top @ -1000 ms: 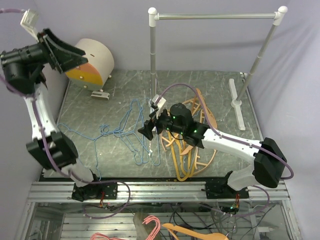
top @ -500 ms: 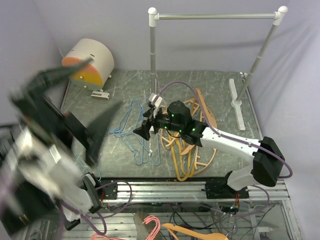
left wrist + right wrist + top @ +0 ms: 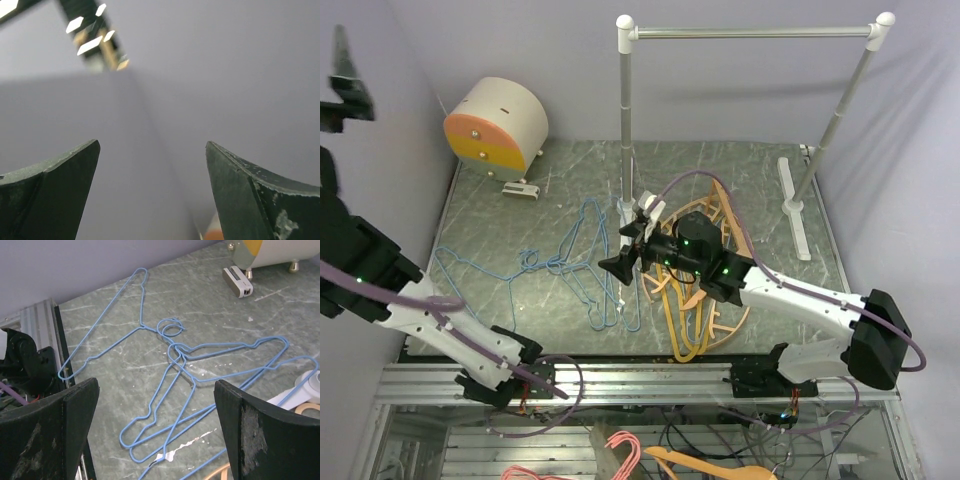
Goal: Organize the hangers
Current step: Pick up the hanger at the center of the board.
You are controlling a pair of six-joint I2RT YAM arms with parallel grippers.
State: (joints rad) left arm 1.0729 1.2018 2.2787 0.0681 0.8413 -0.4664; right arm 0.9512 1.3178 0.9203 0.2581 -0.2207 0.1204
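The grey-green marble-patterned table (image 3: 550,180) stands between lavender walls (image 3: 740,90), with a white clothes rail (image 3: 625,100) at its back. The thin light-blue wire hangers (image 3: 175,354) lie tangled left of the rail's foot, and the orange and tan hangers (image 3: 705,320) lie in front of it. The right gripper (image 3: 155,395) hovers over the blue ones, its fingers wide apart and empty. Only the left wrist view shows that the left gripper (image 3: 152,150) is equally spread, holds nothing and faces a wall.

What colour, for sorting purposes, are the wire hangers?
Wire hangers: light blue, best in right wrist view.
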